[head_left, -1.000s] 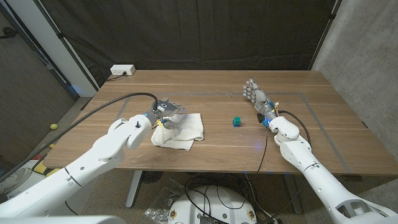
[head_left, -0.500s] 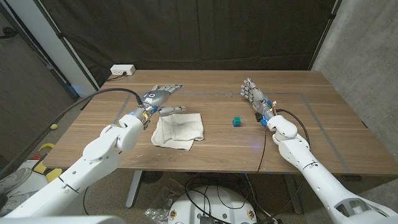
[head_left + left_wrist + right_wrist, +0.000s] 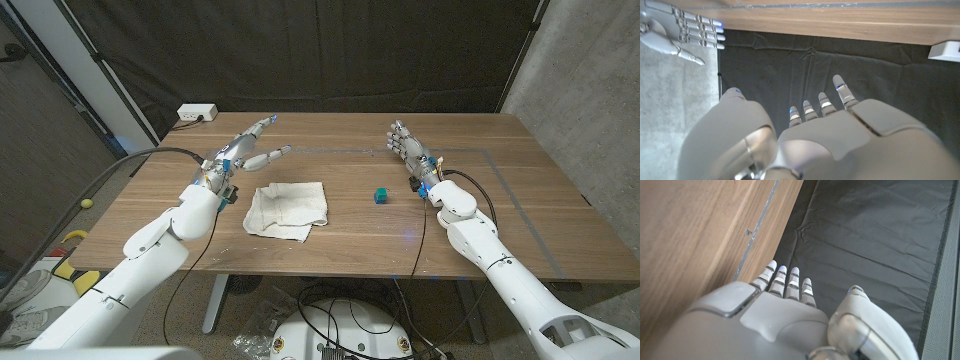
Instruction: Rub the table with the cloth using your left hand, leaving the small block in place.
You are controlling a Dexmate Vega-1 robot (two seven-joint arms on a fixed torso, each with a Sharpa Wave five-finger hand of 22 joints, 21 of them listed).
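Observation:
A crumpled white cloth (image 3: 288, 208) lies on the wooden table (image 3: 340, 235) left of centre. My left hand (image 3: 245, 148) is lifted off it, behind and to the left of the cloth, fingers stretched out and apart, holding nothing. The same hand (image 3: 805, 132) shows from behind in the left wrist view, fingers extended toward the dark curtain. A small block (image 3: 381, 195), blue and green, sits right of the cloth. Beyond the block, my right hand (image 3: 405, 148) stands with fingers straight and empty; it also appears in the left wrist view (image 3: 677, 32) and the right wrist view (image 3: 785, 307).
A white power strip (image 3: 197, 113) sits at the table's far left corner. A black cable (image 3: 150, 165) runs along my left arm, another by my right wrist. A dark curtain (image 3: 330, 50) hangs behind the table. Faint tape lines mark the tabletop.
My left hand has let go of the cloth and risen back and to the left, fingers spreading. The cloth stays where it was. Block and right hand have not moved.

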